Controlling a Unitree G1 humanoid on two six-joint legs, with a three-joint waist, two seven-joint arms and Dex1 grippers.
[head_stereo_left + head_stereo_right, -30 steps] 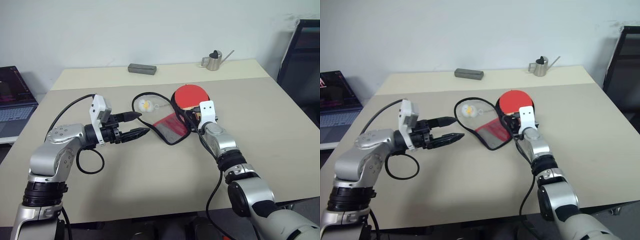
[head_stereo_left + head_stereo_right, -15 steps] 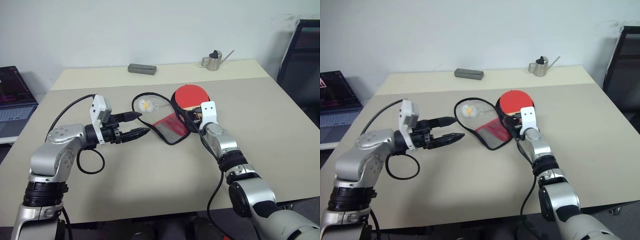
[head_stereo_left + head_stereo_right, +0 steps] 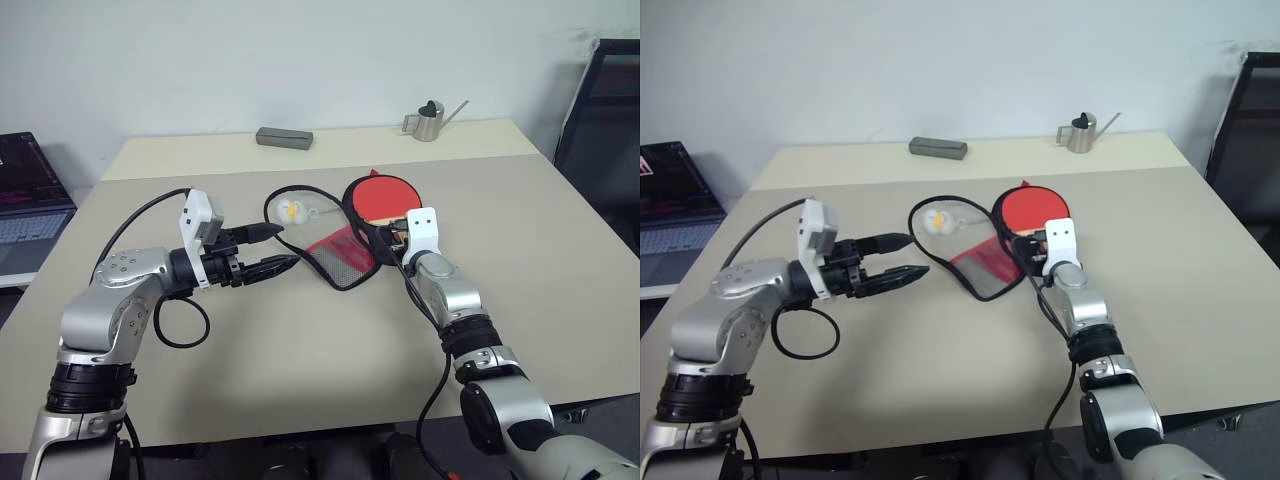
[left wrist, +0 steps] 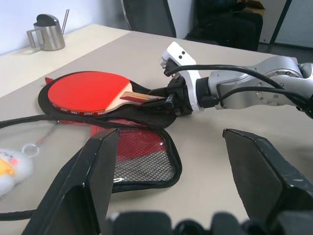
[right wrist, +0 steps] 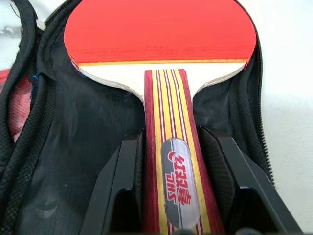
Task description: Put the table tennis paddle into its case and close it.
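Red paddle handle reads "DHS", clamped by R gripper over case; L gripper wide open, empty.

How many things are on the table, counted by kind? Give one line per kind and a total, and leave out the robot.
Paddle: 1
Case: 1
Plush charm: 1
Grey box: 1
Metal watering can: 1
Total: 5

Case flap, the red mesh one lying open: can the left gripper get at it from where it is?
Probably yes. The left gripper hangs open just beside the case flap, with only bare table between them. The right gripper is shut on the paddle handle further over, clear of that path.
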